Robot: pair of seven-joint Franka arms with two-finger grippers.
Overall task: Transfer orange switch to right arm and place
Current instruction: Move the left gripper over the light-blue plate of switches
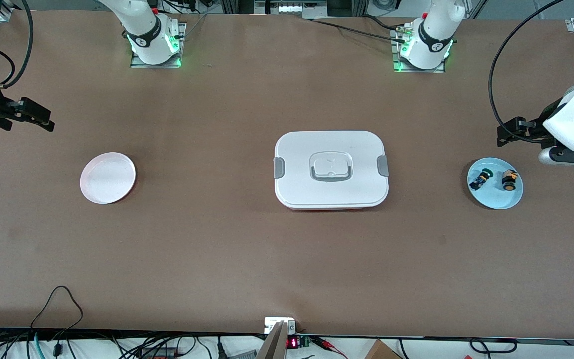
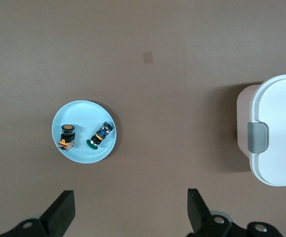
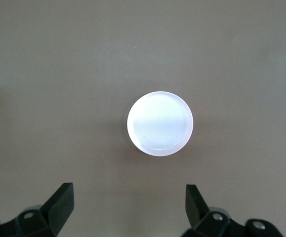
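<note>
Lying on the blue plate [image 1: 495,198], orange switch [image 1: 508,180]: light, rigid, probably slick; grip across its black body; left tool [image 2: 130,210] and right tool [image 3: 129,205] both wide, empty.

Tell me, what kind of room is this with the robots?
Probably a robot lab. Four white arms are bolted to one big brown table, cables and electronics run along its edge, and practice things are laid out: a blue plate holding the orange switch and a green-capped switch, and a white lidded box.
</note>
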